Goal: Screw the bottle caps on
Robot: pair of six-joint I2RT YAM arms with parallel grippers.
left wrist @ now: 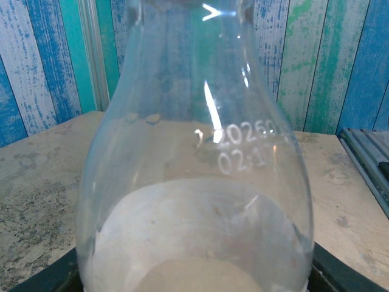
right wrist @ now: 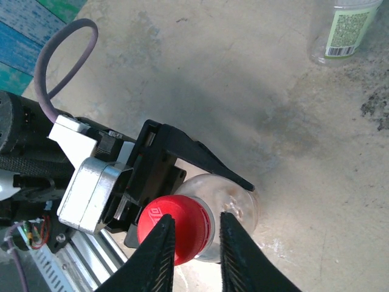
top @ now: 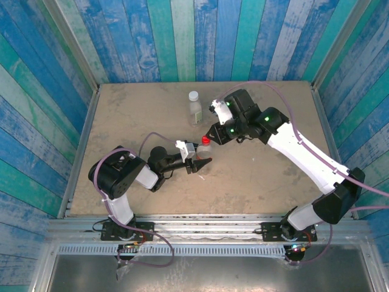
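The red cap (right wrist: 193,232) sits on the neck of the clear bottle (right wrist: 238,205), which the left end effector (top: 202,159) holds upright by its body, closed on it, near the middle of the worktop (top: 134,115). Directly above that bottle, the right end effector (right wrist: 196,218) has its jaws drawn nearly together at the cap; I cannot tell whether they pinch it. Beyond that bottle, well apart, the green-labelled bottle (top: 194,112) already wears its white cap (top: 194,95). What is likely left is tightening the red cap.
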